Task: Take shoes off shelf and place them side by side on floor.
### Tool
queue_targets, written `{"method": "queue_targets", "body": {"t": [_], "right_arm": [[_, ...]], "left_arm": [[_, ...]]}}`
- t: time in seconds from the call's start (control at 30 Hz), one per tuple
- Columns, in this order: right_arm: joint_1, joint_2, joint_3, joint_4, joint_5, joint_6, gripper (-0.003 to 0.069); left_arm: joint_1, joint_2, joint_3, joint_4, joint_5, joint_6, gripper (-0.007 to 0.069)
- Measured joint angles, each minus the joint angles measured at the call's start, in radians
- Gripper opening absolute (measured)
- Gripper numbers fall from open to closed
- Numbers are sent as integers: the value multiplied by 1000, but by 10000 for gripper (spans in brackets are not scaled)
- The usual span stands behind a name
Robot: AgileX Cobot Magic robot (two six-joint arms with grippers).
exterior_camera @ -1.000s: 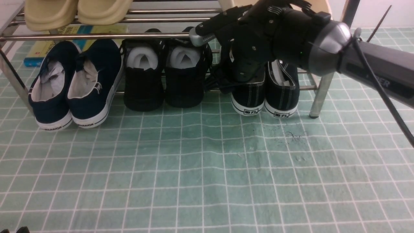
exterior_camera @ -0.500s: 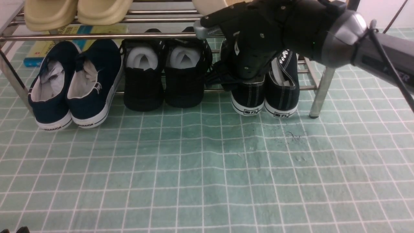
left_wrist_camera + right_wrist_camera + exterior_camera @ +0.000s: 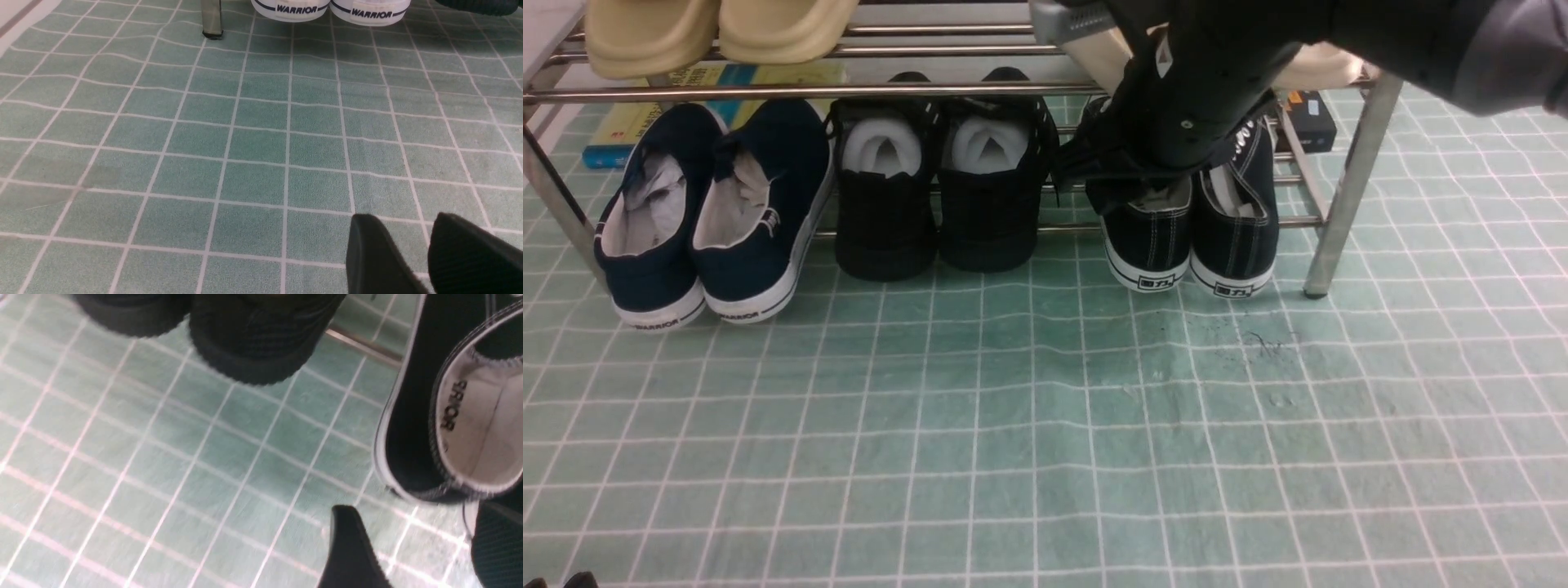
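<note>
Sneakers (image 3: 1191,245) at shelf's (image 3: 768,90) right end, right hand (image 3: 412,522) spread, just beside one sneaker's heel

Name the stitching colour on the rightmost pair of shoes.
White, on black shoes; the front view shows it best.

The right arm (image 3: 1462,49) reaches in high from the right, wrist bent downward, the right gripper (image 3: 408,539) with fingers (image 3: 347,551) spread wide, gripping nothing, while the left gripper (image 3: 408,249) hangs low, fingertips (image 3: 376,253) partly open.
</note>
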Motion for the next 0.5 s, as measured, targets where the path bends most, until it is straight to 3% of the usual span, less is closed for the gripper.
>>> {"method": "queue_targets", "body": {"t": [0.17,0.33,0.5], "right_arm": [[48,-25,0,3,116,-22,412],[159,-12,52,-53,138,-18,412],[210,70,82,-260,105,78,412]], "left_arm": [[0,0,0,0,0,0,239],[0,0,0,0,0,0,239],[0,0,0,0,0,0,239]]}}
